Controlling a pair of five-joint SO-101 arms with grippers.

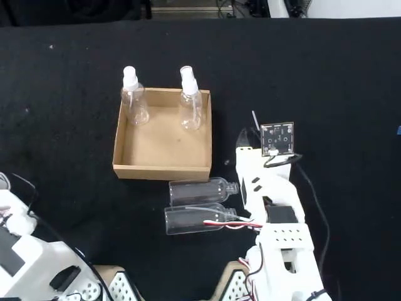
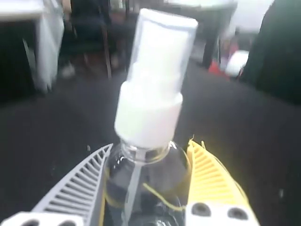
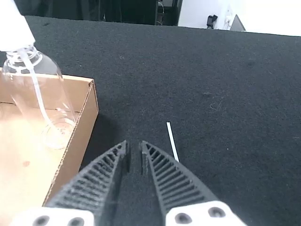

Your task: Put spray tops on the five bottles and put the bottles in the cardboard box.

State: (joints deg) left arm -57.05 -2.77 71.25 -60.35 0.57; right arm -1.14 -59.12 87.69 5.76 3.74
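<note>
Bottle (image 2: 146, 179) capped, our left fingers (image 2: 75, 188) pinch it; our right fingers (image 3: 164, 174), nearly pressed together and empty, could nudge the lying bottles (image 1: 199, 191) into rolling.

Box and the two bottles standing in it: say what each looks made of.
Box: brown cardboard, matte, plain flat walls. Bottles: clear, glossy, probably plastic; the box shows through them. Spray tops: opaque white, likely plastic.
</note>
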